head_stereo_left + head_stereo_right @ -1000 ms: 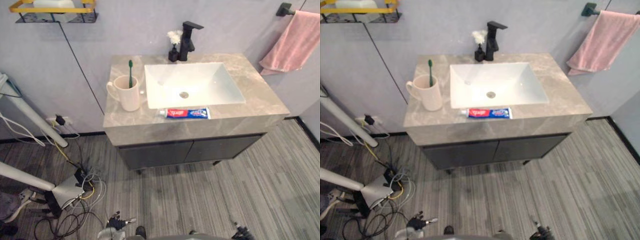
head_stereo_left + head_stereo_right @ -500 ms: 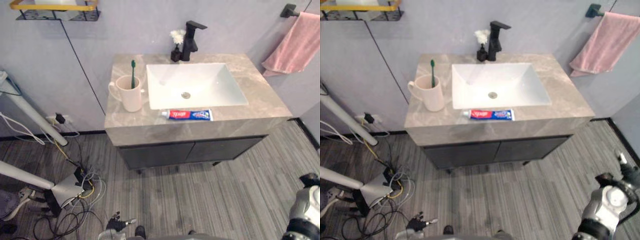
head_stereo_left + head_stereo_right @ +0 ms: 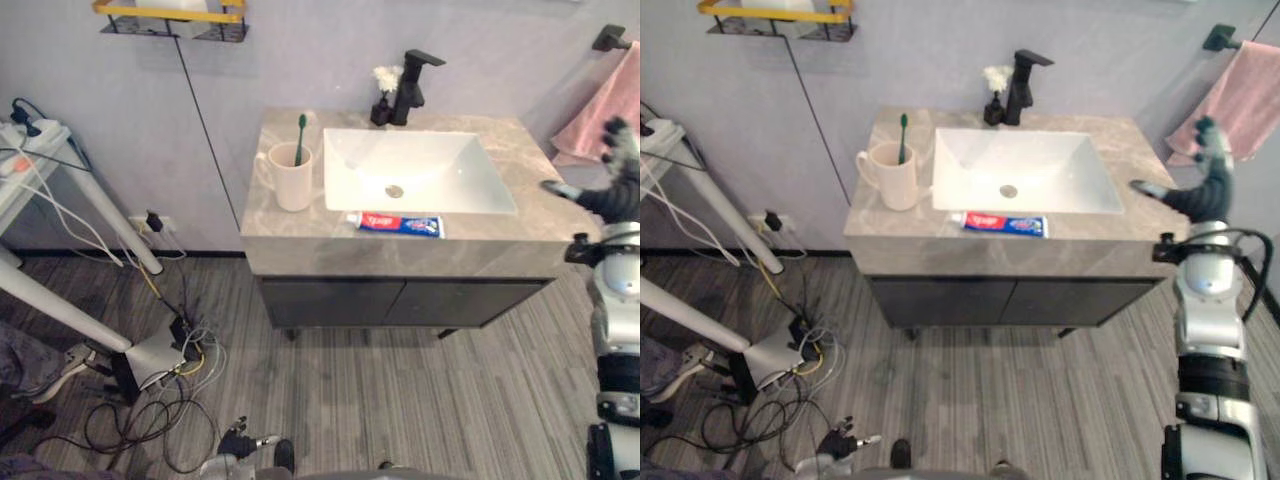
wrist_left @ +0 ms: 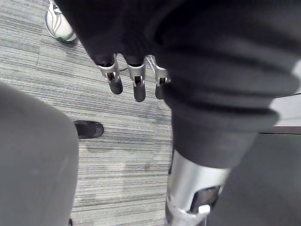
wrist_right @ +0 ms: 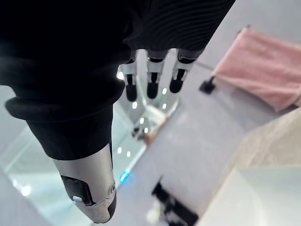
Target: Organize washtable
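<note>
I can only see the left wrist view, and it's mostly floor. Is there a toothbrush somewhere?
Observer: Yes, a green toothbrush stands in a cream mug on the counter, left of the sink.
Operator: Is there toothpaste too?
Observer: A toothpaste tube lies flat on the counter's front strip, just before the sink.
Operator: Where's the other hand?
Observer: The right hand is raised and open beside the counter's right end, below a pink towel on the wall.
</note>
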You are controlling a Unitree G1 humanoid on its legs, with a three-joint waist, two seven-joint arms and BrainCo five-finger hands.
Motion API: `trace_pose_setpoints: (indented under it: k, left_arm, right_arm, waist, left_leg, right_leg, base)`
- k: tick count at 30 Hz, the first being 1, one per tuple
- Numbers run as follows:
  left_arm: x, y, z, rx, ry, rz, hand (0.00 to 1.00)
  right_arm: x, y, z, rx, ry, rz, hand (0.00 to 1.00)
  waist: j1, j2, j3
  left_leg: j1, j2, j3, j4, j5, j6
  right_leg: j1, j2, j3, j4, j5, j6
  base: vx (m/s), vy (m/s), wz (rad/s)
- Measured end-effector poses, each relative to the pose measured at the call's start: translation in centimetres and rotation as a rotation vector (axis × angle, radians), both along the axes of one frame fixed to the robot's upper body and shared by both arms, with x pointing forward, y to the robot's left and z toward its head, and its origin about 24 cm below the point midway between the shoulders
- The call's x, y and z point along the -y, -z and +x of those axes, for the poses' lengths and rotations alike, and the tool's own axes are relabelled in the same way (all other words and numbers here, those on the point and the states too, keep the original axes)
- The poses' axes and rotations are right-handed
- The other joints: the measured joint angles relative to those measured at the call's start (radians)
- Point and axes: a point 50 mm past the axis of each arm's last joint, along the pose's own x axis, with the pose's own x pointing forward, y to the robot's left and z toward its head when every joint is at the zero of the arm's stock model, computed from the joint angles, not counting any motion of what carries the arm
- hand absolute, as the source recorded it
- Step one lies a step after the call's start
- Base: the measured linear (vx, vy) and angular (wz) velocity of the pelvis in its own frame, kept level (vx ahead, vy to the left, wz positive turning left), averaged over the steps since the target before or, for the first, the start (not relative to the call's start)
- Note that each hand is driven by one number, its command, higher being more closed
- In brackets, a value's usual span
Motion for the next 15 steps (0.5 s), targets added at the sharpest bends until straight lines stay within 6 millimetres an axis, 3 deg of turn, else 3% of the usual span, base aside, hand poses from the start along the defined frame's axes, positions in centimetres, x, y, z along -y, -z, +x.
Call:
trace_pose_setpoints:
  k: [5,10,13,15]
  left_arm:
    - [0.1,0.0,0.0,0.002,0.009,-0.016,0.00]
    - [0.0,-0.2,0.3,0.018,0.030,-0.025,0.00]
    - [-0.5,-0.5,0.9,0.056,0.046,-0.006,0.00]
    - [-0.4,-0.6,1.1,0.064,0.060,-0.003,0.00]
  right_arm:
    - [-0.9,1.1,0.0,-0.118,-0.090,-0.150,0.00]
    - [-1.6,1.7,0.1,-0.181,-0.145,-0.236,0.00]
    - [-2.3,2.7,0.3,-0.231,-0.177,-0.286,0.00]
    - [-2.6,2.6,0.6,-0.237,-0.190,-0.307,0.00]
  waist:
    - [-0.001,-0.002,0.007]
    - [0.002,-0.010,0.008]
    - [0.010,-0.037,0.022]
    - [0.015,-0.040,0.022]
  left_leg:
    - [-0.017,-0.007,-0.022,0.000,0.017,-0.004]
    - [-0.038,-0.007,-0.022,0.000,0.026,0.005]
    - [-0.047,-0.006,-0.025,0.001,0.030,0.007]
    - [-0.057,-0.005,-0.026,0.001,0.030,0.006]
  right_leg:
    - [-0.002,-0.005,-0.018,0.001,-0.041,0.021]
    - [-0.021,-0.004,-0.020,0.001,-0.036,0.018]
    - [-0.026,-0.002,-0.022,0.001,-0.035,0.016]
    - [-0.037,0.000,-0.022,0.001,-0.029,0.009]
  base:
    - [-0.06,-0.027,0.13]
    - [0.02,-0.005,0.02]
    - [0.04,-0.013,0.04]
    - [0.02,-0.005,0.01]
